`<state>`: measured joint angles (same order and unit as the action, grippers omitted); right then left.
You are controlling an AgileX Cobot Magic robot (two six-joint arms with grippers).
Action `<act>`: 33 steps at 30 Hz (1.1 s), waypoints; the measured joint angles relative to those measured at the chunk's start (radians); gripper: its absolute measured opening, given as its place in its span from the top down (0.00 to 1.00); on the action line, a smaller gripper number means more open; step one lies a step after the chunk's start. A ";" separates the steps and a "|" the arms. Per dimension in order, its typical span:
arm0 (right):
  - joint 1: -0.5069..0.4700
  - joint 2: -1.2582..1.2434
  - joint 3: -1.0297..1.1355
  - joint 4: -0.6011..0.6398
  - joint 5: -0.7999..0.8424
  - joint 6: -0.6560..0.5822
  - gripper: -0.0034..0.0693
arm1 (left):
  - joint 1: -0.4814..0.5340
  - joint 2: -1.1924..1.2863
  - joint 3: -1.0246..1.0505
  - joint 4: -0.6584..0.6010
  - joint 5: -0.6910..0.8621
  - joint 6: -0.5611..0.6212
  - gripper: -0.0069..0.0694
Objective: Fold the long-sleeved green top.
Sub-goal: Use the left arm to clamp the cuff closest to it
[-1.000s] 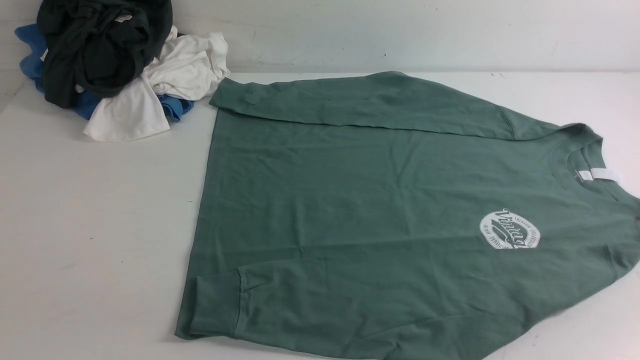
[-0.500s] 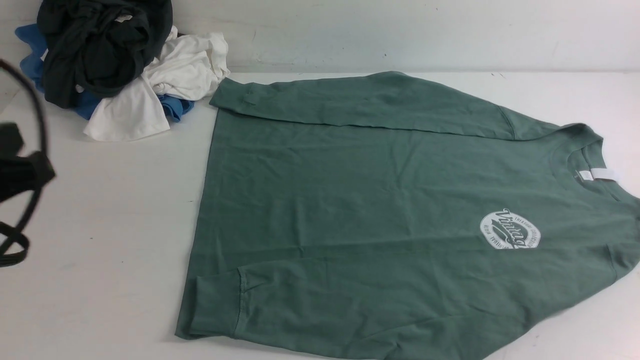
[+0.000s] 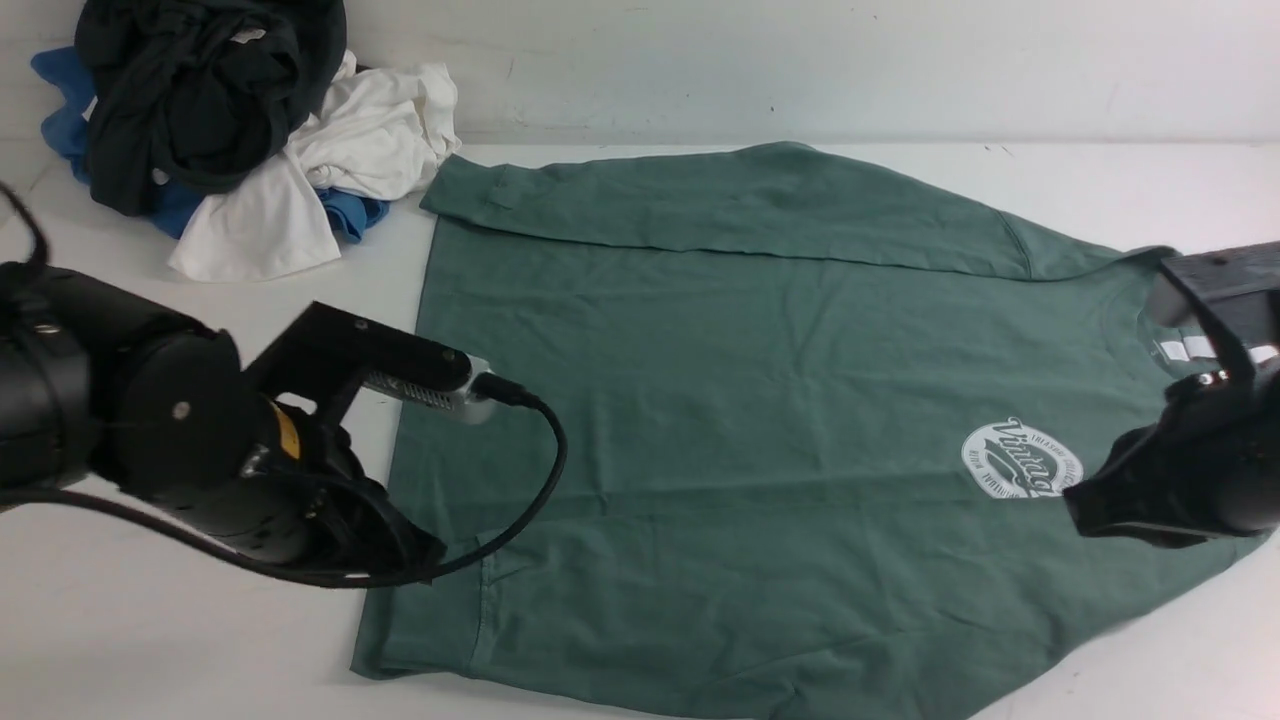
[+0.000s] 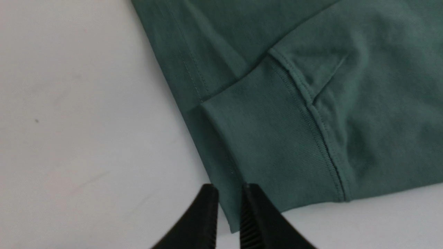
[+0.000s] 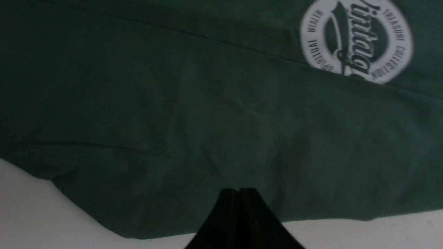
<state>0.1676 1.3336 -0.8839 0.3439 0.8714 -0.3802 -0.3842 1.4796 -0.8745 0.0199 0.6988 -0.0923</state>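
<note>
Off the far-left corner of the green long-sleeved top, a heap of dark, white and blue clothes is lying on the white table, just clear of the top's far sleeve cuff. The top itself is lying flat and face up, with its hem at the left end and its collar at the right. Both sleeves are lying folded in along its far and near edges.

Your left gripper is hanging over the top's near-left corner, right at the hem edge beside the near sleeve's ribbed cuff. Its jaws are standing only a narrow slit apart and are gripping nothing. You cannot tell from the wrist view whether the tips are touching the cloth.

On the top's chest, the round white logo is showing, with its near rim tucked under the sleeve's edge.

Your right gripper is sitting over the top's near edge at the collar end, just past the logo. Its jaws are pressing fully together with nothing between them. The right arm is covering part of the collar and its white neck label.
</note>
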 joint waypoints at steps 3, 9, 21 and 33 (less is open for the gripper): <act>0.000 0.024 0.000 0.068 -0.011 -0.074 0.97 | 0.004 0.063 -0.013 -0.003 -0.003 -0.043 0.63; 0.000 0.043 -0.001 0.149 -0.066 -0.154 0.97 | 0.023 0.184 -0.023 -0.020 -0.072 -0.133 0.46; 0.000 0.043 -0.001 0.171 -0.087 -0.161 0.97 | 0.025 0.229 -0.076 -0.038 -0.034 -0.137 0.65; 0.000 0.043 -0.001 0.171 -0.089 -0.162 0.97 | 0.025 0.224 -0.122 -0.036 -0.022 -0.136 0.65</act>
<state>0.1676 1.3771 -0.8851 0.5146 0.7826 -0.5421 -0.3597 1.7037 -0.9965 -0.0164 0.6770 -0.2282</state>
